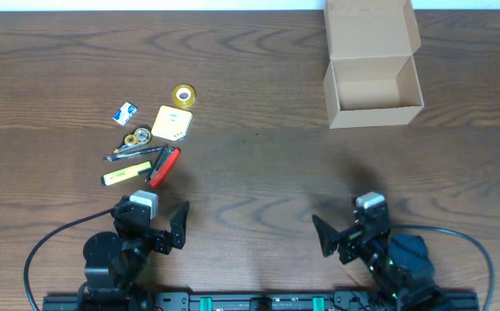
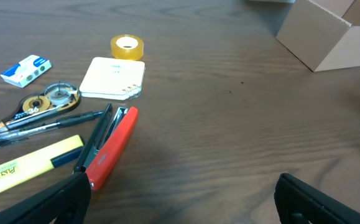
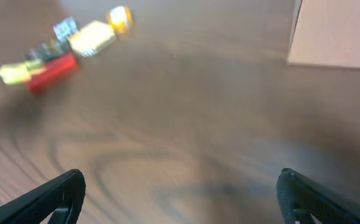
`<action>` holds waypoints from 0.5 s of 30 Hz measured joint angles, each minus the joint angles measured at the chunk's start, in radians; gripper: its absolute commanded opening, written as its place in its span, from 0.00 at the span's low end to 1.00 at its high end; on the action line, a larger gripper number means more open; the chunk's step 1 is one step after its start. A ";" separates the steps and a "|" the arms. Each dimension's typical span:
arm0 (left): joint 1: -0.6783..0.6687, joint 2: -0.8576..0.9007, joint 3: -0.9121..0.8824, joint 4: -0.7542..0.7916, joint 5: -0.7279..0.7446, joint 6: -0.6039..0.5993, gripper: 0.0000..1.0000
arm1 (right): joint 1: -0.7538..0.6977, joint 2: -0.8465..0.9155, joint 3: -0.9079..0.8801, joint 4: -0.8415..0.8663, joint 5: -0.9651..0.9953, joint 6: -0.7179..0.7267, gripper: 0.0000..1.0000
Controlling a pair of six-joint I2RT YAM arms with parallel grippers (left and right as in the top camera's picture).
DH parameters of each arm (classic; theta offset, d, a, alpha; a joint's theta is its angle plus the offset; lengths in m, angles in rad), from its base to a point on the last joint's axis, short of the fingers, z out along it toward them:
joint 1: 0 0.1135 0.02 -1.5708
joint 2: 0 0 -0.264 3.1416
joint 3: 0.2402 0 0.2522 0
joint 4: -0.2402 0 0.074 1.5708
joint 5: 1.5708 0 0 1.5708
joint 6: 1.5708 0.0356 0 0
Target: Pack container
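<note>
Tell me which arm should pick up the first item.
Left. The left hand is open close beside the red stapler; the right hand is far from it, nearer the container.

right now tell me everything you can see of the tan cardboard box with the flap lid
The tan-brown cardboard box is a small plain rectangle with unmarked sides. Its hinged flap lid is folded back, open. The inside looks empty. It stands upright at the far right of the dark wooden table, touching nothing else.
</note>
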 measured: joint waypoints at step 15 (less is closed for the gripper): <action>0.000 0.000 0.000 0.000 0.000 0.000 0.95 | 0.000 -0.002 -0.002 0.122 -0.047 0.747 0.99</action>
